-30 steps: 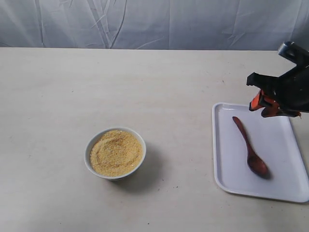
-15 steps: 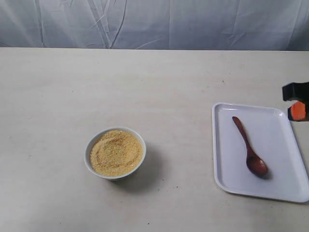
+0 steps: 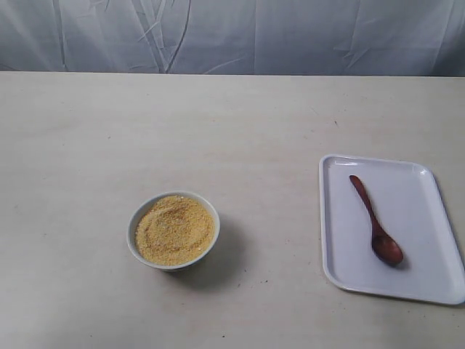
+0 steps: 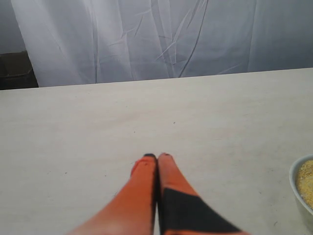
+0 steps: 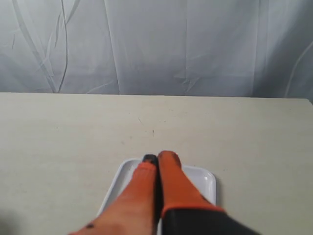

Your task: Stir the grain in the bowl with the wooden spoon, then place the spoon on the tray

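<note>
The white bowl (image 3: pixel 174 230) holds a mound of yellow grain (image 3: pixel 175 228) at the front left of the table. The dark wooden spoon (image 3: pixel 376 220) lies flat on the white tray (image 3: pixel 429 225) at the right, its oval end toward the front. Neither arm shows in the exterior view. In the left wrist view my left gripper (image 4: pixel 157 156) is shut with nothing between its orange fingers, and the bowl's rim (image 4: pixel 296 188) shows at the picture's edge. In the right wrist view my right gripper (image 5: pixel 159 157) is shut and empty above the tray (image 5: pixel 205 178); the spoon is hidden there.
A pale beige table (image 3: pixel 232 131) carries everything. A wrinkled white curtain (image 3: pixel 232 33) hangs behind its far edge.
The right arm has drawn back to the right and left the exterior view. The spoon stays lying on the tray, the bowl has not moved.
</note>
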